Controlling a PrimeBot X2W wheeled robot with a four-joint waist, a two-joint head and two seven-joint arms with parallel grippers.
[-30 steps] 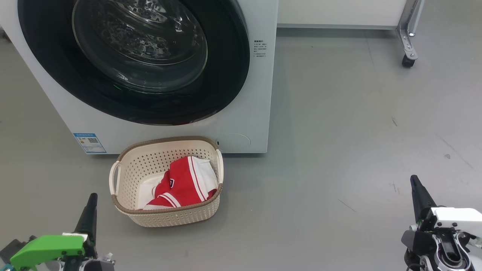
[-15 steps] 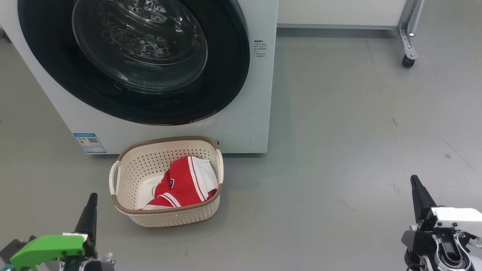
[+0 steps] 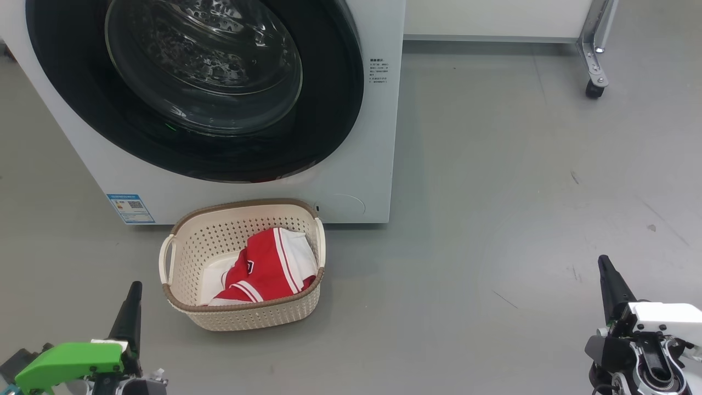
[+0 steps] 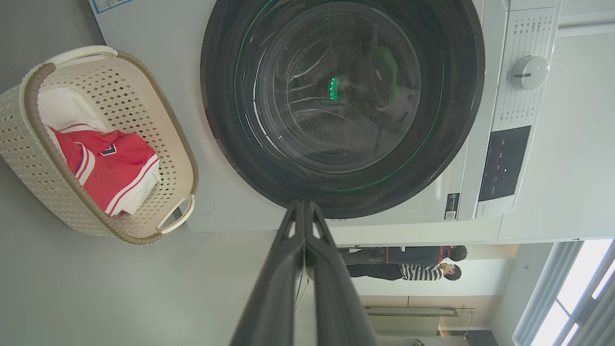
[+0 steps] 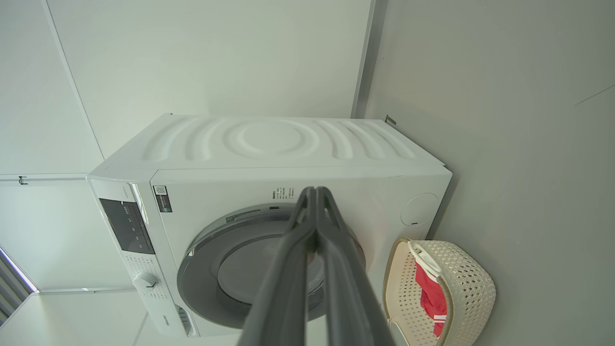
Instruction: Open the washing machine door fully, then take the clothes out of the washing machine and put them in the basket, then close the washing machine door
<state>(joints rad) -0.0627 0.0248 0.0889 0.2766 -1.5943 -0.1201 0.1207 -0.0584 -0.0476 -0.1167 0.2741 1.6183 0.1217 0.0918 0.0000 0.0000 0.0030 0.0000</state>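
The washing machine door (image 3: pixel 203 82) sits closed, clothes (image 3: pixel 263 269) lie in the basket (image 3: pixel 252 317); left pincer (image 3: pixel 134 286) and right pincer (image 3: pixel 603 261) are both pressed together, empty.

One washing machine (image 3: pixel 364 175), one basket (image 3: pixel 247 319), two tools: left tool (image 3: pixel 134 289), right tool (image 3: pixel 604 263).

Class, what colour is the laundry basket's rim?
The rim of the basket is brown, clearest in the head view.

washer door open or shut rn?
Shut. The washing machine door sits flush against the washing machine front in head and left wrist views, no gap at its rim.
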